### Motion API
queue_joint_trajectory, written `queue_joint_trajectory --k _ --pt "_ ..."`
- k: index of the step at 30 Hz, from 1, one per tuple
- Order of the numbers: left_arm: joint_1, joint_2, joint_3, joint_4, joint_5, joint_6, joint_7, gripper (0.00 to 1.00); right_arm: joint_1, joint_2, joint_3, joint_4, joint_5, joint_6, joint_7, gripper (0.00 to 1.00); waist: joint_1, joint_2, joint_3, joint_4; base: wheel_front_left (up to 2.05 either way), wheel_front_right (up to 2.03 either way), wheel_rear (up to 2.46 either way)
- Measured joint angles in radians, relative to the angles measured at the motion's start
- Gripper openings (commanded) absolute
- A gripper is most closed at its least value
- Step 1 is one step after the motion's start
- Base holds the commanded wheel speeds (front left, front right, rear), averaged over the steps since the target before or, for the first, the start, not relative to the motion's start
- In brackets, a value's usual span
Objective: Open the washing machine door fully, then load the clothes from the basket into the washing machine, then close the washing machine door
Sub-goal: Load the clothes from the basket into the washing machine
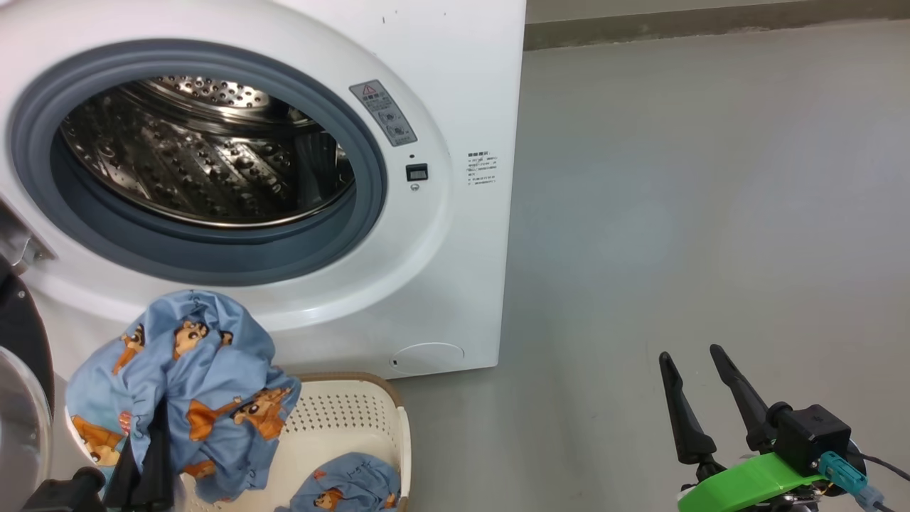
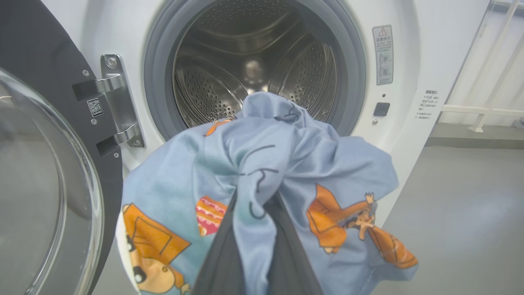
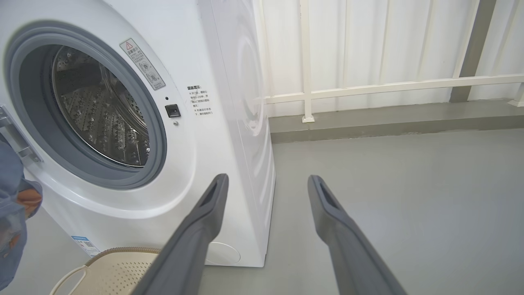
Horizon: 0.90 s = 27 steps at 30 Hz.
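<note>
Holding one blue bear-print garment pinched in my left end effector above the basket, where a second piece lies, right end effector spread idle, I judge the washing machine door open, the washing machine drum empty, closing undone.

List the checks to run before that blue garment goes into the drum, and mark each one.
1. Glossy black-framed round glass door swung clear of the opening: ok.
2. Perforated steel drum unobstructed: ok, it looks empty.
3. Left hand shut on the light blue bear-printed fabric garment: ok.
4. Garment's hanging hem clear of the cream perforated plastic basket: cannot tell.
5. Right hand open and off to the side, out of the path: ok.
6. Basket emptied: not ok, a second blue bear-printed garment lies in it.
</note>
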Motion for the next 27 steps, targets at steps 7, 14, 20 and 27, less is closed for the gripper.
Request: queue_joint_trajectory --k 7,14,20,27 --pt "0.002 -0.005 0.003 -0.003 0.0 0.0 0.0 0.0 0.0 0.0 0.0 -0.007 0.0 0.0 0.0 1.0 0.0 0.0 0.016 0.001 0.0 0.0 0.0" --pt "0.001 -0.009 0.0 -0.001 -0.004 0.0 0.0 0.0 0.0 0.0 0.001 -0.008 0.0 0.0 0.0 1.0 0.0 0.0 0.027 -0.001 0.0 0.0 0.0" --pt "-0.044 -0.012 0.002 0.016 -0.019 0.0 0.0 0.0 -0.003 0.001 0.009 -0.007 0.0 0.0 0.0 1.0 0.0 0.0 0.057 -0.013 0.0 0.0 0.0" --pt "-0.134 0.026 -0.001 0.029 -0.065 0.0 0.0 0.0 -0.012 0.001 0.011 -0.028 0.002 0.0 0.0 1.0 0.0 0.0 0.134 -0.03 0.0 0.0 0.0"
